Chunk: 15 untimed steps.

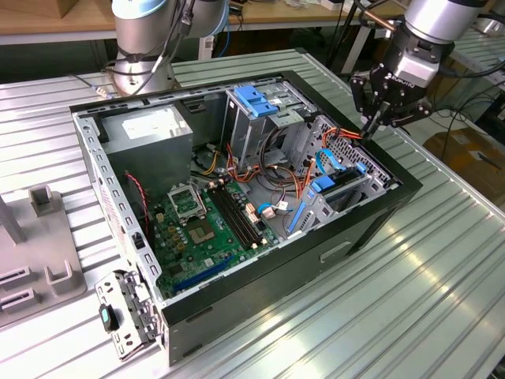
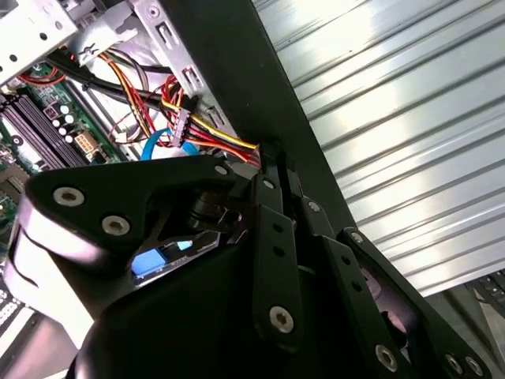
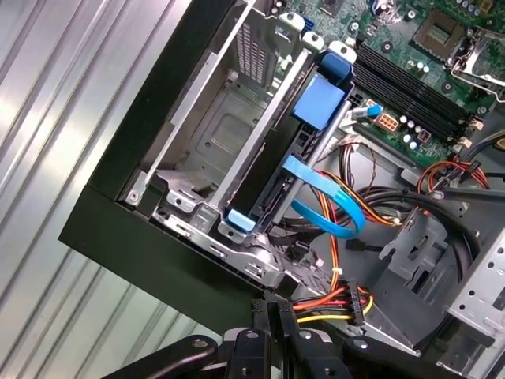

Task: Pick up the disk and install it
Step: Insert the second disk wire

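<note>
1. The disk [image 1: 342, 194] sits in the drive bay at the front corner of the open computer case [image 1: 371, 225], right of centre in the exterior view. It shows as a slanted grey slab with blue plastic rails and a blue tab at its ends. Its label cannot be made out.
2. In the first wrist view the disk [image 3: 276, 174] is seen nearly edge-on. It is a dark strip beside a metal divider, with a blue handle at one end and a light-blue rail tip at the other. A blue ribbon cable [image 3: 327, 201] loops just beside it.
3. The gripper [image 1: 377, 120] hangs over the case's far rim, in the upper right of the exterior view. Its black fingers [image 3: 272, 335] are drawn together with wires between them. The tips pinch a bundle of red, yellow and orange wires [image 3: 335, 300], apart from the disk.
4. The arm's wrist [image 1: 418, 43] comes in from the upper right corner, tilted so that the gripper points down and slightly toward the exterior view's left. The arm's base column [image 1: 142, 39] stands behind the case at the upper left.
</note>
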### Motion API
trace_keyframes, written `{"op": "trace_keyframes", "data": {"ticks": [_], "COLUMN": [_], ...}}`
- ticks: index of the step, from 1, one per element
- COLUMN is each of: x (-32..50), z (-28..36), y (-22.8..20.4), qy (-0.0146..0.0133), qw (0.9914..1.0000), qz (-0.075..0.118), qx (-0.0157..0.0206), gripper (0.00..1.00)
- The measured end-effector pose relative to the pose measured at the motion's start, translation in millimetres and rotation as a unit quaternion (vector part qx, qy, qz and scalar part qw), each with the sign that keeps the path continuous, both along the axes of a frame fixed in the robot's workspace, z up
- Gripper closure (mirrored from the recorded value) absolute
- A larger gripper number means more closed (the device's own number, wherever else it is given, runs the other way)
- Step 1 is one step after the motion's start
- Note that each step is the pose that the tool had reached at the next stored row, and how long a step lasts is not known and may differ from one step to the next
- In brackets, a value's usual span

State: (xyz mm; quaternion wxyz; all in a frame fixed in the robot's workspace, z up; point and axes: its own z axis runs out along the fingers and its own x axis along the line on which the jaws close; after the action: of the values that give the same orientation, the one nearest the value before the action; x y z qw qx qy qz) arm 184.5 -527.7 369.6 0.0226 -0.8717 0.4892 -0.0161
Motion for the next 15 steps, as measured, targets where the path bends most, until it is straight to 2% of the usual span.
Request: {"op": "trace_keyframes", "data": {"ticks": [7, 9, 12, 15], "x": [-18.8, -26.8, -32.4, -33.3], "z": [-0.1, -0.2, -0.4, -0.5], "y": [-1.9, -2.2, -2.2, -2.3], "qy": [-0.0002, -0.0002, -0.0002, -0.0002], "qw": [1.00000, 1.00000, 1.00000, 0.99998], "qz": [0.000, -0.001, -0.003, -0.006], "qx": [0.0000, 0.0000, 0.0000, 0.0000], "gripper": [0.84, 0.84, 0.84, 0.84]}}
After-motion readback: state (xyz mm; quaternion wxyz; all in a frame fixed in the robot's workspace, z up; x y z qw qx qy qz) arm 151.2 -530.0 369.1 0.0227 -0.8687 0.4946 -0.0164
